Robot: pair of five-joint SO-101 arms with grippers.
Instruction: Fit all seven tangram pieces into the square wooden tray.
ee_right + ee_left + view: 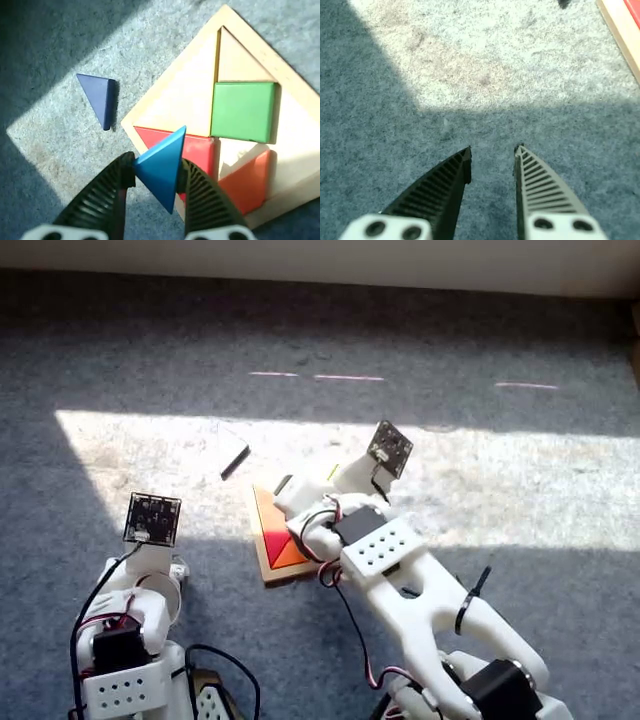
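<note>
The step in hand looks like seating the light blue flat triangle (162, 160) in the square wooden tray (180, 95). To do it well, the right gripper (156, 175) should probably carry the piece inward to the bare wood between the red piece, the orange piece and the green square piece (242, 111). There it should turn the piece until its edges run parallel to that gap, lower it flat, and only then let go. Coming down tilted risks catching the rim or nudging the red piece (200, 150) and the orange piece (245, 182), which lie at the tray's near side. A pale triangular piece (237, 62) sits inside the tray, touching the green square's far edge.

The right gripper's fingers are clamped on the light blue triangle's two flanks, and one tip of the piece reaches over the tray's near rim above the red piece. A dark blue flat triangle (97, 97) lies on the grey carpet (45, 60) just outside the tray. The left gripper (492, 150) hangs over carpet beside the tray, its jaws apart and empty.
</note>
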